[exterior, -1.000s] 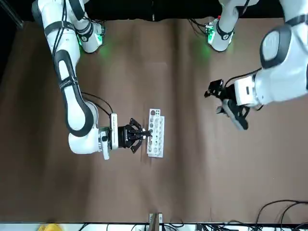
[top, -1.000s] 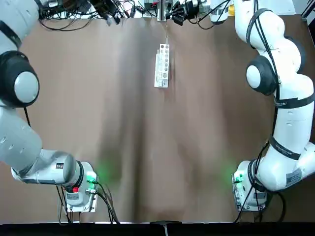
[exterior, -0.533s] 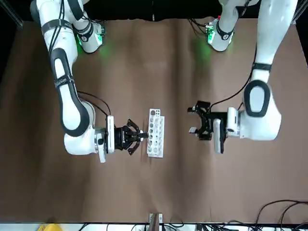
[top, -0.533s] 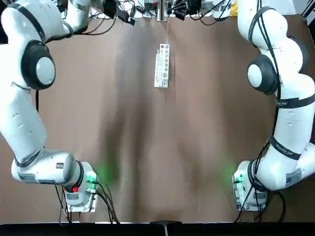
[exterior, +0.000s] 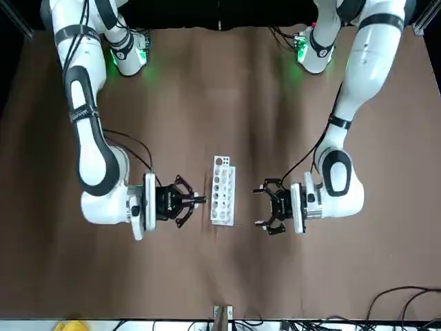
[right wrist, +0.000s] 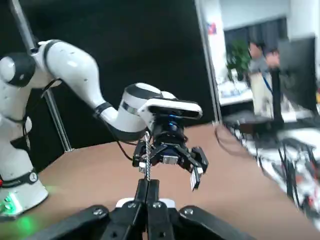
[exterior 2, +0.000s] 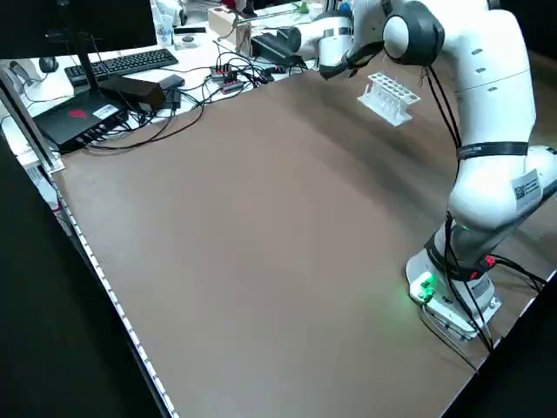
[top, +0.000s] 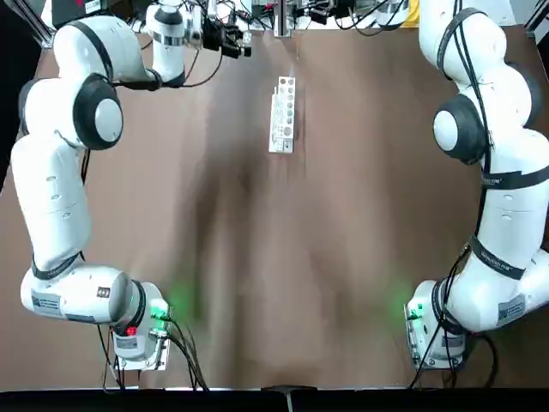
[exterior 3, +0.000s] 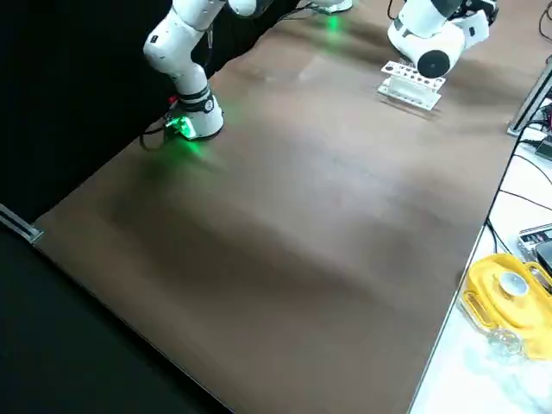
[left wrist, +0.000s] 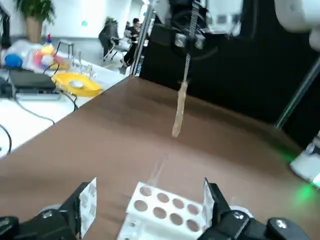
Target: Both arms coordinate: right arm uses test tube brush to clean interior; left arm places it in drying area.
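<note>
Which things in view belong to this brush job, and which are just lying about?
Part of the job:
- brush, in the right gripper
- white rack, on the table
- left gripper, open, facing the rack

Just lying about:
- yellow tray, beside the table
- keyboard
- monitor
- loose cables

No readable text or labels

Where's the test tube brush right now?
The thin twisted-wire test tube brush with a pale head is in the shut right gripper, held up across the white perforated rack from the left gripper.
</note>
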Controlling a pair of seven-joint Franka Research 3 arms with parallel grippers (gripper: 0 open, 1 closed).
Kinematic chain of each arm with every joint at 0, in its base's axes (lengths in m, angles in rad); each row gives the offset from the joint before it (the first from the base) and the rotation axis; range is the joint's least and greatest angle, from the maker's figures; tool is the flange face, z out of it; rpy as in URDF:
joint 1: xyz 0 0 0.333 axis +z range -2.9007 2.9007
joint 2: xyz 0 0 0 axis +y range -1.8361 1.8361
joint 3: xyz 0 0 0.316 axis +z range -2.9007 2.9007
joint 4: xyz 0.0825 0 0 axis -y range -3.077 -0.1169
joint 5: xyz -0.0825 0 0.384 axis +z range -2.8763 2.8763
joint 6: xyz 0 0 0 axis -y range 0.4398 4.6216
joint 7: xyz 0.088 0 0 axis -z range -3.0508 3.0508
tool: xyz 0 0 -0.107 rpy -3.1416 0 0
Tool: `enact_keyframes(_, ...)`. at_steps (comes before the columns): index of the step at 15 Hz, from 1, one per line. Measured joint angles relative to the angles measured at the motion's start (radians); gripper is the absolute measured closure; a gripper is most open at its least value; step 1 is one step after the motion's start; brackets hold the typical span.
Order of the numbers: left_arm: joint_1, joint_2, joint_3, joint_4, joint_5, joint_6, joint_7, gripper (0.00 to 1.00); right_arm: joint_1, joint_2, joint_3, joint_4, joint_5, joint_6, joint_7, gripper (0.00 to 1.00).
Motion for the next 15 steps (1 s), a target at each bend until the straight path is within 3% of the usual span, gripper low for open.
enact_keyframes(5, -0.011, 0.093, 0.000, 0.034, -0.127, 0.003, 0.288, 0.00, -0.026, -0.007, -0.027, 0.001, -0.188, -0.002, 0.227, 0.98)
enact_keyframes(10, -0.053, 0.167, -0.001, 0.094, -0.238, 0.003, 0.371, 0.00, -0.088, -0.003, -0.036, -0.004, -0.403, -0.001, 0.374, 0.98)
enact_keyframes(15, -0.115, 0.251, 0.003, 0.167, -0.352, 0.023, 0.438, 0.01, -0.094, -0.001, -0.040, -0.023, -0.506, 0.035, 0.447, 0.98)
